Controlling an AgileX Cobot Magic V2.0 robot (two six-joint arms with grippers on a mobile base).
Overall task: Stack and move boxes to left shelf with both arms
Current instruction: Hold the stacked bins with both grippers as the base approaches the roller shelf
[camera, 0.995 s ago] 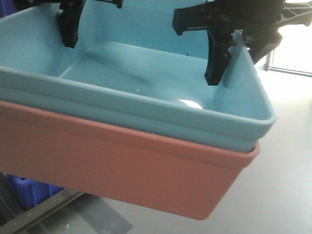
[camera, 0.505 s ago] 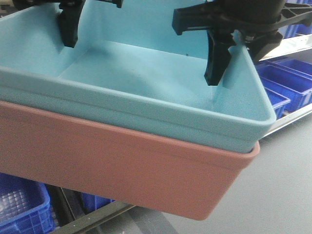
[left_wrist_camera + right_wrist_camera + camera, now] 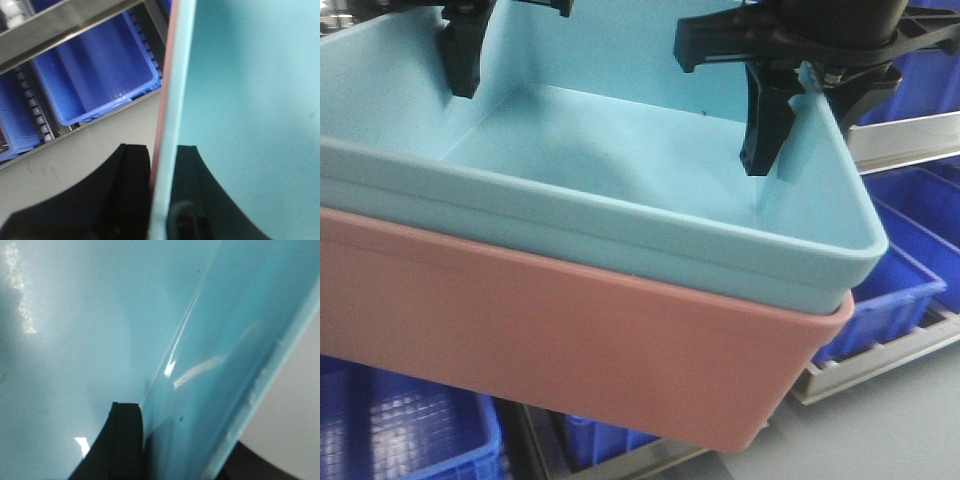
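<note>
The sky-blue tub (image 3: 620, 150), nested in the salmon-pink tub (image 3: 570, 340), hangs in the air before the dark blue crates (image 3: 885, 290) on the roller shelf (image 3: 65, 25), left claw (image 3: 160, 195) and right claw (image 3: 798, 110) each clamped tight on opposite side walls; likely light, stiff and slick, so grip deep below the rims.

Shelf: steel rack (image 3: 908, 140) with brushed metal front bars, more than one level showing.
Lanes: rows of small rollers (image 3: 35, 107) running alongside the crates.
On the shelf: dark blue crates (image 3: 885, 290), open side up, set side by side.
Grey surface: pale flat surface (image 3: 890, 430) just in front of the lower rail.
</note>
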